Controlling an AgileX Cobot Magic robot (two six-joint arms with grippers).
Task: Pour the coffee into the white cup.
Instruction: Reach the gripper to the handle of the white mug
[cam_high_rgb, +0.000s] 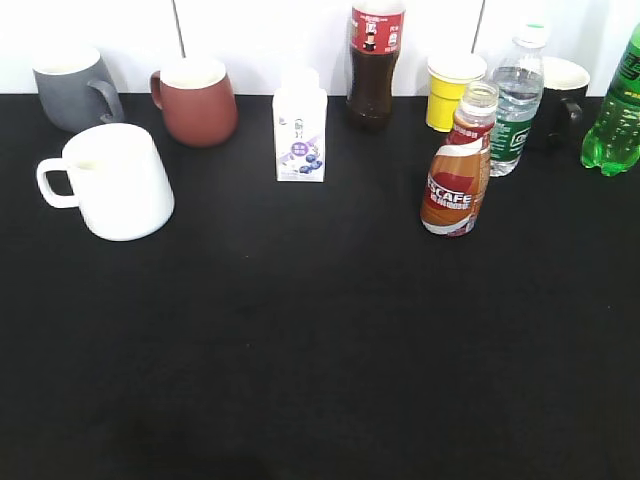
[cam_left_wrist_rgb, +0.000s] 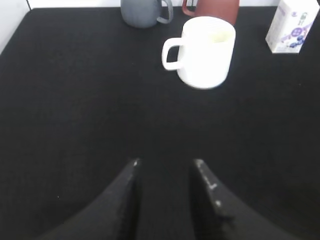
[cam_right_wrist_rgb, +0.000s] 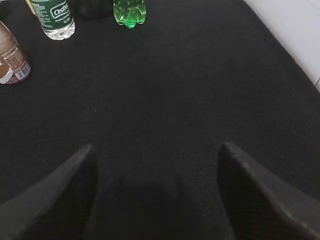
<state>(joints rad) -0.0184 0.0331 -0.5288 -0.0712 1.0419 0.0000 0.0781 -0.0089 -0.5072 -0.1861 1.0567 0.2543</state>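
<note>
Bare black worktop (cam_high_rgb: 320, 360) fills the near half of the exterior view; neither arm shows there. Left tool (cam_left_wrist_rgb: 165, 172) hangs over bare cloth, fingers (cam_left_wrist_rgb: 127, 200) parted a little, nothing between them. Right tool (cam_right_wrist_rgb: 155, 150) likewise over bare cloth, fingers (cam_right_wrist_rgb: 65, 185) spread wide and empty. White cup (cam_high_rgb: 112, 180) stands upright at the left, handle pointing left, with the grey mug (cam_high_rgb: 75, 88) behind it and the brown-red mug (cam_high_rgb: 196, 100) behind and to its right, both apart from it. Coffee bottle (cam_high_rgb: 458, 175) stands upright at the right, cap off, well apart from the cup. White carton with a purple label (cam_high_rgb: 300, 135) stands between cup and coffee, somewhat further back. Clear water bottle (cam_high_rgb: 515, 100) is just behind-right of the coffee; cannot tell whether they touch. Back row: dark soda bottle with red label (cam_high_rgb: 373, 65), yellow cup (cam_high_rgb: 452, 92), black mug (cam_high_rgb: 560, 100), green bottle (cam_high_rgb: 615, 120). Worktop in front of cup and coffee is open.
</note>
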